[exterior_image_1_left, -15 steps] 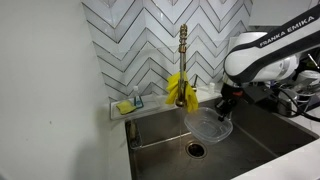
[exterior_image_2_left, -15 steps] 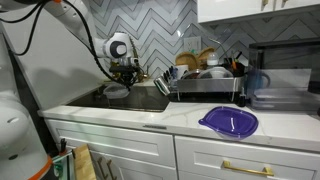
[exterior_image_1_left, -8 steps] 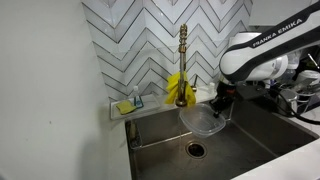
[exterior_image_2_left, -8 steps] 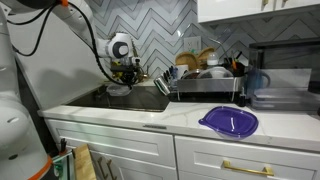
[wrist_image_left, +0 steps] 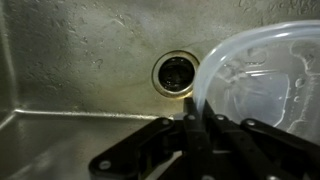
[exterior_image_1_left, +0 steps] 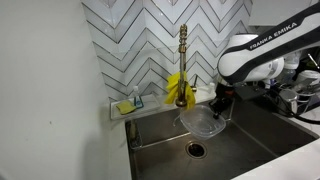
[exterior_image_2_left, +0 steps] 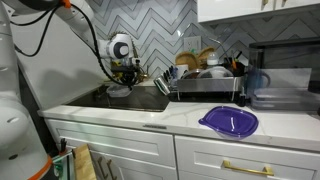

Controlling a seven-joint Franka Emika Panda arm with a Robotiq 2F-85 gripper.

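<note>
Well off to the gripper's left in an exterior view, a yellow sponge (exterior_image_1_left: 124, 106) sits on the sink's ledge. Closer on that side, yellow rubber gloves hang over the brass faucet (exterior_image_1_left: 183, 50). The drain (exterior_image_1_left: 195, 150) lies below. The gripper (exterior_image_1_left: 221, 108) is clamped on the rim of a clear plastic container (exterior_image_1_left: 203, 122), which hangs just below-left of it, above the sink (exterior_image_1_left: 262, 138) floor.

Grey herringbone tiles (exterior_image_1_left: 130, 40) are covering the wall; white cabinets (exterior_image_2_left: 120, 150) are standing beneath a pale countertop (exterior_image_2_left: 290, 126).
</note>
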